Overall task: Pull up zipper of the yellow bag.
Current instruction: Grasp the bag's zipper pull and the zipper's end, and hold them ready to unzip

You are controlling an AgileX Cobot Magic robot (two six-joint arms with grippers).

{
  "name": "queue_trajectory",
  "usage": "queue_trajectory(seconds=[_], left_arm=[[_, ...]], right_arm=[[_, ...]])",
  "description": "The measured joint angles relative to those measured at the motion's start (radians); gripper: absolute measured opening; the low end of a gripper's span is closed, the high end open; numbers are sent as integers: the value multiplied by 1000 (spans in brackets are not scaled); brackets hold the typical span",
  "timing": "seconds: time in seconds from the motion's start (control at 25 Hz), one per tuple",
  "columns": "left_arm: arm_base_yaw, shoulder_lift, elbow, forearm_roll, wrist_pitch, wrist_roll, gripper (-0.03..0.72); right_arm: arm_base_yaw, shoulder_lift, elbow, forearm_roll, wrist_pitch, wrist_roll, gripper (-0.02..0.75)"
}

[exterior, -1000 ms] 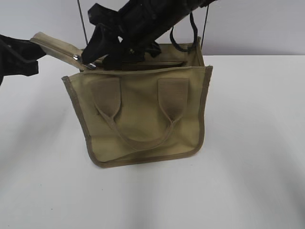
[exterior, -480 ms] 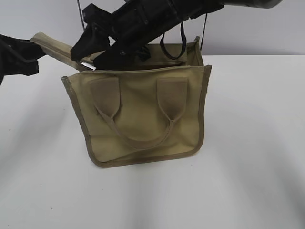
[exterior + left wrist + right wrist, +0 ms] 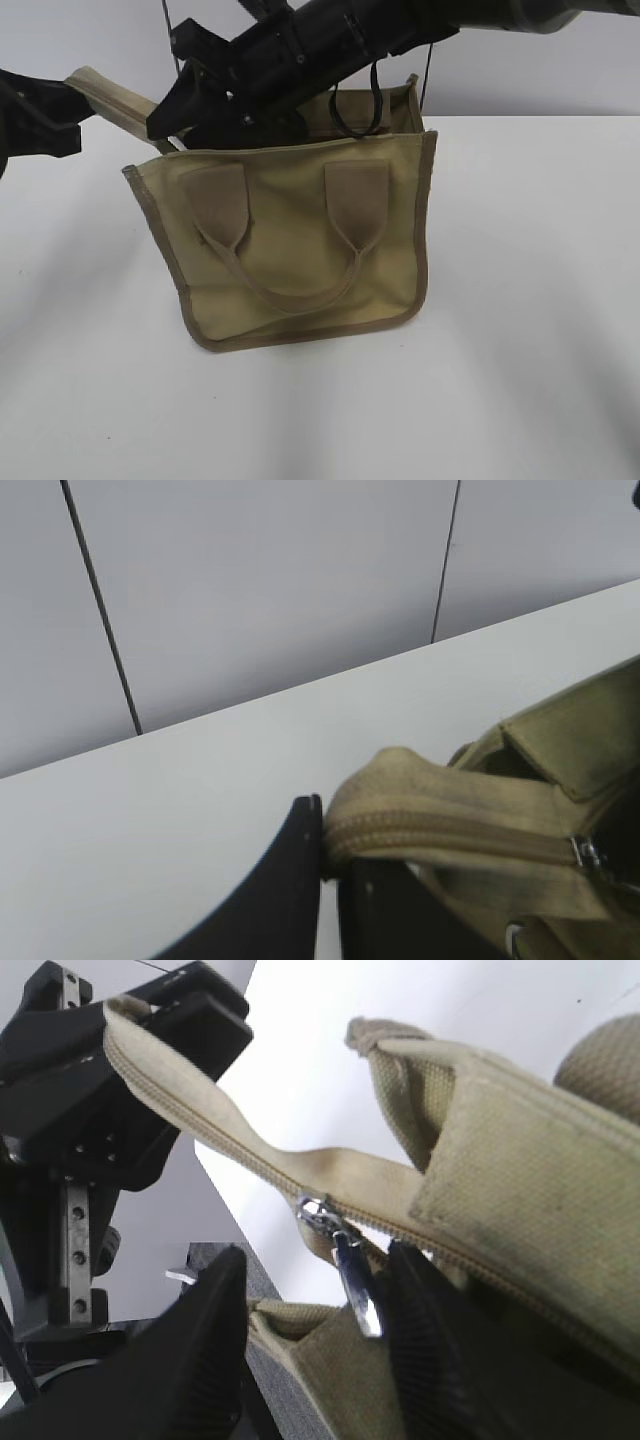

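The yellow bag (image 3: 300, 250) stands upright mid-table, handles facing me. Its zipper (image 3: 200, 1125) tape sticks out from the top left corner as a tab (image 3: 110, 95). My left gripper (image 3: 330, 865) is shut on the end of that tab (image 3: 400, 810) and holds it taut. My right gripper (image 3: 315, 1330) is open over the bag's top left. The grey metal pull (image 3: 355, 1285) hangs between its fingers, close to the right finger. In the exterior view the right gripper (image 3: 185, 110) hides the pull.
The white table (image 3: 520, 300) stretches round the bag on all sides. A grey panelled wall (image 3: 250, 590) stands behind it. The right arm (image 3: 400, 25) reaches in from the top right over the bag's opening.
My right gripper has shifted left over the bag's corner, now covering the pull in the exterior view. The bag's top edge has tilted slightly. The left gripper has stayed put.
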Motion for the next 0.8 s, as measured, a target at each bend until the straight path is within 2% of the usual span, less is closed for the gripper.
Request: queue_trajectory(seconds=[0.32, 0.4, 0.52, 0.68, 0.8], left_arm=[[0, 0, 0, 3, -35, 0, 6], [0, 0, 0, 3, -37, 0, 6], [0, 0, 0, 3, -37, 0, 6], [0, 0, 0, 7, -52, 0, 6], [0, 0, 0, 8, -56, 0, 6]], right_arm=[[36, 29, 0, 0, -39, 9, 328], [48, 34, 0, 0, -61, 10, 304], [50, 35, 0, -5, -77, 26, 221], [51, 35, 0, -15, -100, 50, 70], [52, 35, 0, -21, -114, 55, 57]])
